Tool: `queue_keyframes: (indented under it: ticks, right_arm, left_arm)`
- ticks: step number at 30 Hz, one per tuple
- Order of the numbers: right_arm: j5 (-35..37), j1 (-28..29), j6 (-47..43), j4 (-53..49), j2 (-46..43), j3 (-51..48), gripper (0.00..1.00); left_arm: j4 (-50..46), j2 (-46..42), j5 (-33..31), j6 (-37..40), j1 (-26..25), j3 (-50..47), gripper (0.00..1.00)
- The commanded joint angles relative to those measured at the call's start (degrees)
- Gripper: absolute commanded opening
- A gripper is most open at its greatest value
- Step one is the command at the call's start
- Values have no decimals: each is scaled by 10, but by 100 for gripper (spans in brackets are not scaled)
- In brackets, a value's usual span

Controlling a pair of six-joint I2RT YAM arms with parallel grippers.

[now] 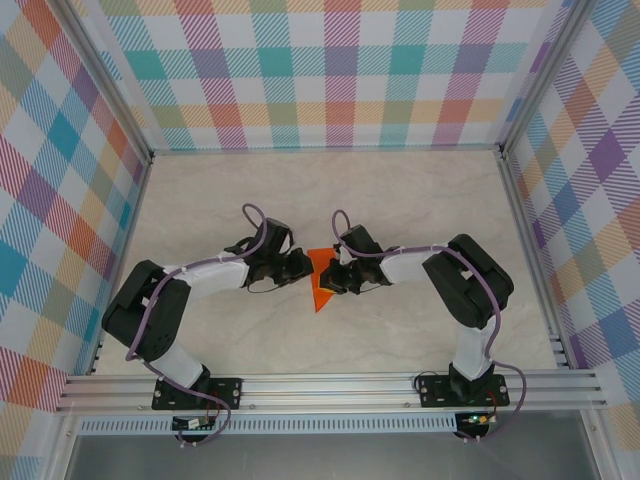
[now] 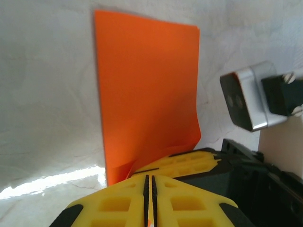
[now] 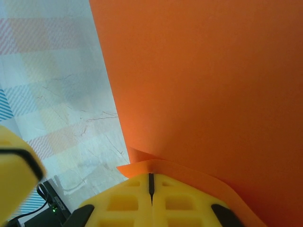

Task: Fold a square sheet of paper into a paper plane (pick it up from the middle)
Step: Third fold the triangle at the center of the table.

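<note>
Centrally, thin bright orange paper sheet held from the right side.
Only the right gripper pinches it, jaws narrow; its long axis runs near–far.

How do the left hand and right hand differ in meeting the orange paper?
The left hand reaches the orange paper from its left side, the right hand from its right. Paper curls over the right hand's fingertips; at the left hand an orange sliver shows between the fingers. Only the right hand is shut on the paper.
</note>
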Motion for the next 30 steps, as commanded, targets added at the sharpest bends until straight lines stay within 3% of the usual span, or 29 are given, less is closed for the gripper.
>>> queue_keyframes:
  ticks: [1, 14, 20, 30]
  right_arm:
    - [15, -4, -14, -29, 10, -4, 0]
    - [16, -4, -11, -37, 17, 5, 0]
    - [10, -4, -13, -39, 15, 8, 0]
    - [-11, -19, -31, 2, -83, -31, 0]
  left_arm:
    - [22, 20, 23, -9, -13, -5, 10]
    - [6, 74, 11, -12, -27, 16, 1]
    - [-33, 76, -39, -6, -27, 23, 1]
    - [-77, 96, -85, 4, -33, 24, 0]
